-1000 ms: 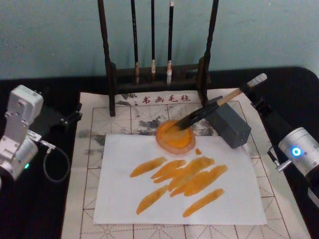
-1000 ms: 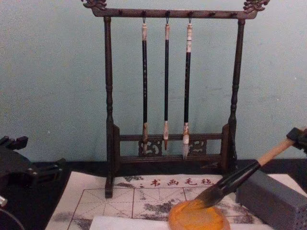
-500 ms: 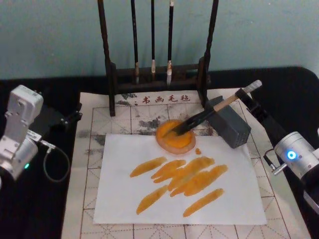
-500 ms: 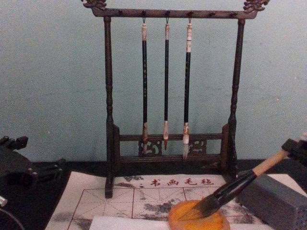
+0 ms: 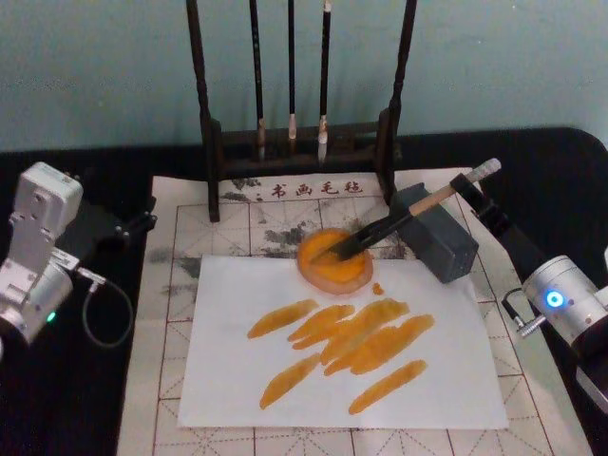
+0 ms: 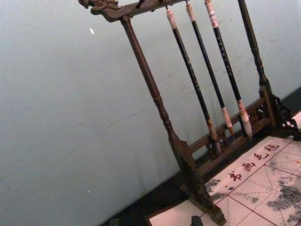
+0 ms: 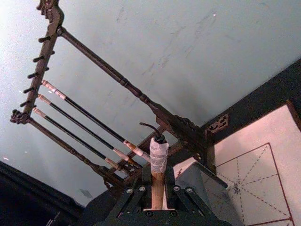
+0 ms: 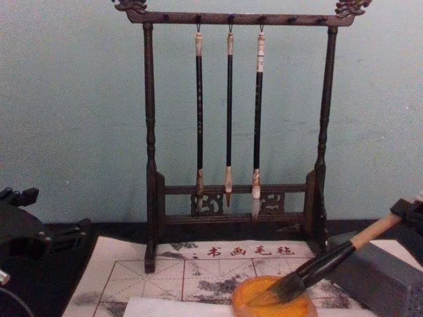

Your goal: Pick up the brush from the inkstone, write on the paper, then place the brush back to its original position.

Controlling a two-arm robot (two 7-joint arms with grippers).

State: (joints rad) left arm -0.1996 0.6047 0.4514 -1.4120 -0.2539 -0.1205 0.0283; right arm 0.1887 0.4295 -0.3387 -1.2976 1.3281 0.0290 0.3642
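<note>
Resting bristles-down in the orange inkstone (image 5: 318,277), the brush (image 5: 399,220) slants up over the grey block (image 5: 448,252). Orange strokes cover the paper (image 5: 237,380), so the writing appears complete and the brush lies at its place; release and withdrawal seem to remain. Right gripper (image 5: 468,183): closed on the handle just below its whitish wrapped end. Left gripper (image 5: 141,221): parked beside the left edge of the cream mat (image 5: 166,323).

wooden rack (image 8: 150,132): upright | three thin brushes (image 8: 229,112): hanging | felt mat (image 5: 166,323): red grid, ink-stained
</note>
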